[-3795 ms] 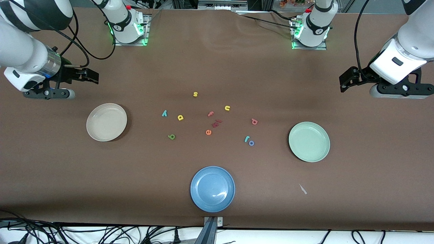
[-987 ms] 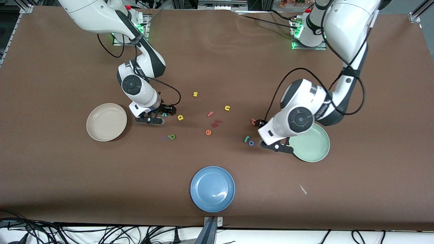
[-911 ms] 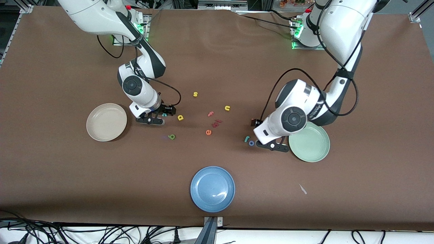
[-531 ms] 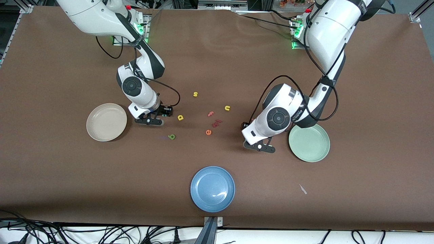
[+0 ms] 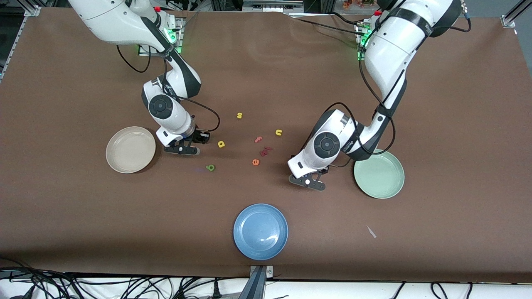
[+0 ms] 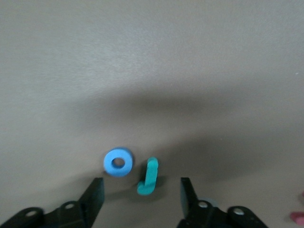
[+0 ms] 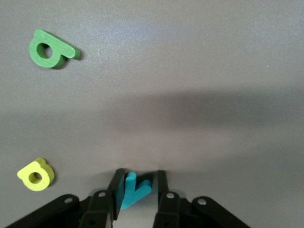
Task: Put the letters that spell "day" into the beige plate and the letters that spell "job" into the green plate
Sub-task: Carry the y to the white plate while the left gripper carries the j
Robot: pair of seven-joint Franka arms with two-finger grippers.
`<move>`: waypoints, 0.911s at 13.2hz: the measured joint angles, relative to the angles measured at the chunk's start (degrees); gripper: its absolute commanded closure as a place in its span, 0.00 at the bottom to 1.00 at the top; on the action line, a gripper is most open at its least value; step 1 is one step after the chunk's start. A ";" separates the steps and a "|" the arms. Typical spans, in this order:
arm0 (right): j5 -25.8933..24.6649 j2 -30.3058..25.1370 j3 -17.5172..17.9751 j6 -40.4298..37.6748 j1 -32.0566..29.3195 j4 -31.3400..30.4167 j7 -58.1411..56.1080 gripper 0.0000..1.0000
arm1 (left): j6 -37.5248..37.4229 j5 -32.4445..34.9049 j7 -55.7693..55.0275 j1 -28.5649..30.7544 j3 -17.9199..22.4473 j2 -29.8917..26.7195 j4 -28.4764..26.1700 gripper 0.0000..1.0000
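Note:
My right gripper [image 7: 138, 175] is down at the table with the teal y [image 7: 133, 189] between its fingers. It is open but narrow: one finger [image 7: 116, 186] touches the y and the other stands just off it. The yellow a [image 5: 221, 144] and green d [image 5: 210, 167] lie close by, with the beige plate [image 5: 130, 149] beside that hand. My left gripper [image 6: 141, 183] is open, low over the table beside the green plate [image 5: 379, 174]. The teal j [image 6: 148, 176] lies between its fingers and the blue o [image 6: 118, 162] next to it. A salmon letter [image 6: 297, 217] peeks in at the edge.
A blue plate [image 5: 260, 231] sits near the front edge. Yellow s [image 5: 239, 115], yellow u [image 5: 278, 132], pink f [image 5: 258, 139], dark red pieces [image 5: 266, 150] and orange e [image 5: 255, 162] lie mid-table. A small scrap [image 5: 371, 231] lies nearer the camera than the green plate.
My left gripper has moved down from high up to over the j and o, and its fingers have narrowed. My right gripper's fingers have closed in round the y.

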 measured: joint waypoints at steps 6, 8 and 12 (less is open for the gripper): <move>-0.01 -0.01 -0.01 -0.07 0.00 0.03 0.53 0.80 | 0.29 0.13 0.00 -0.50 0.00 0.07 0.20 0.54; -0.01 -0.01 -0.01 -0.07 0.00 0.03 0.55 0.83 | 0.29 0.16 0.00 -0.50 0.01 0.07 0.06 0.56; -0.01 0.34 0.03 -0.13 0.08 0.70 0.61 0.90 | 0.18 0.19 0.00 -0.54 0.14 0.08 -0.52 0.56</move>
